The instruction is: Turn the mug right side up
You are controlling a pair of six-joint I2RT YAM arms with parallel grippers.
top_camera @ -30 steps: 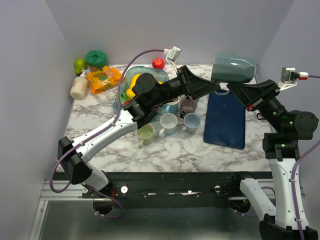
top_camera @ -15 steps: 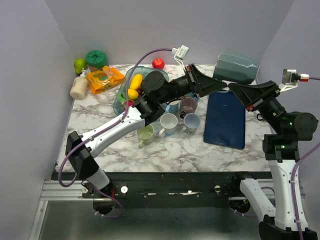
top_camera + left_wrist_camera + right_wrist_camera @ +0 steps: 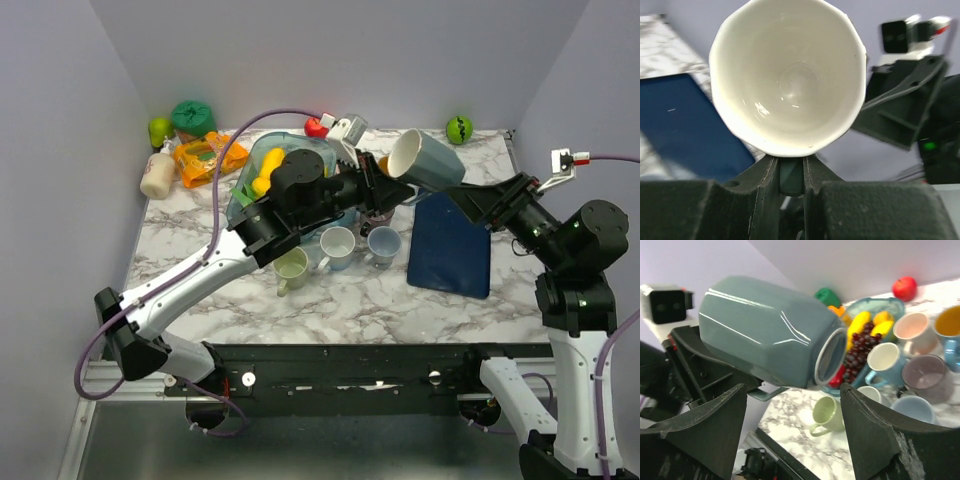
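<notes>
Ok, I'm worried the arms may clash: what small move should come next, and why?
Probably draw the right gripper back first. Its fingers stand open on either side of the large grey-blue ceramic mug, apart from it, while the left gripper, shut on its handle, holds it in the air on its side. Backing off leaves room to tip it upright.

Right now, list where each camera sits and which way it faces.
Top external: above and behind the bases, looking down on the marble table; left arm and right arm show, the mug between them.
Left wrist: on the left arm, looking into the mug's white inside; left pincer shut on the mug.
Right wrist: on the right arm, facing the mug's grey-blue outside; right pincer open.
Shared: both wrist views show the mug.
</notes>
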